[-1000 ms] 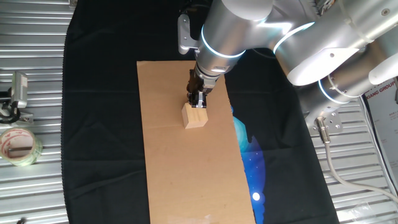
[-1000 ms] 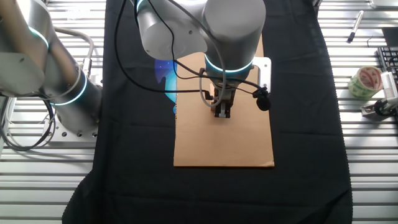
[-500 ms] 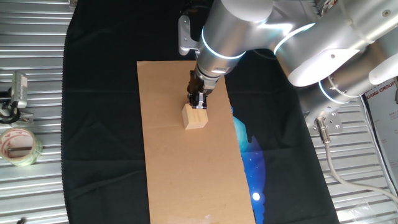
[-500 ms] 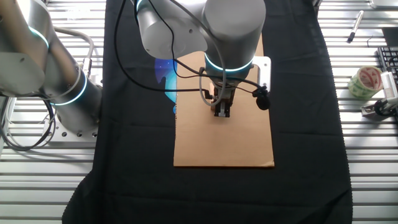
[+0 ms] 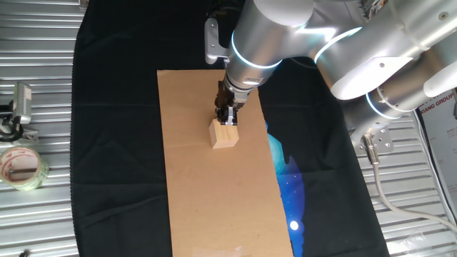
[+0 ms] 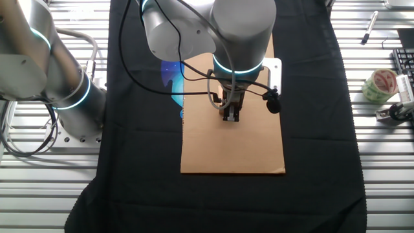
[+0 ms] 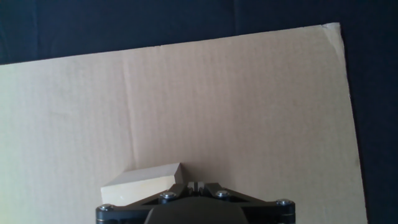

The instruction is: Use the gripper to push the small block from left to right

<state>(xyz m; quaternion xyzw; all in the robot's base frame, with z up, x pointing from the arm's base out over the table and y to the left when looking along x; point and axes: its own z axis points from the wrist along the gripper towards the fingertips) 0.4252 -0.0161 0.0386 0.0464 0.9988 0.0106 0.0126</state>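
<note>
Claw pressed together, tips against the block mid-cardboard. Risk: contact looks off-centre; block may pivot and slip past.

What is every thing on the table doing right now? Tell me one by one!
narrow black and metal gripper: shut, tips down against the cube's far side.
small pale tan wooden cube: flat on the cardboard, not lifted.
brown cardboard sheet: lying flat on black cloth.
roll of tape: lying flat, untouched.
</note>
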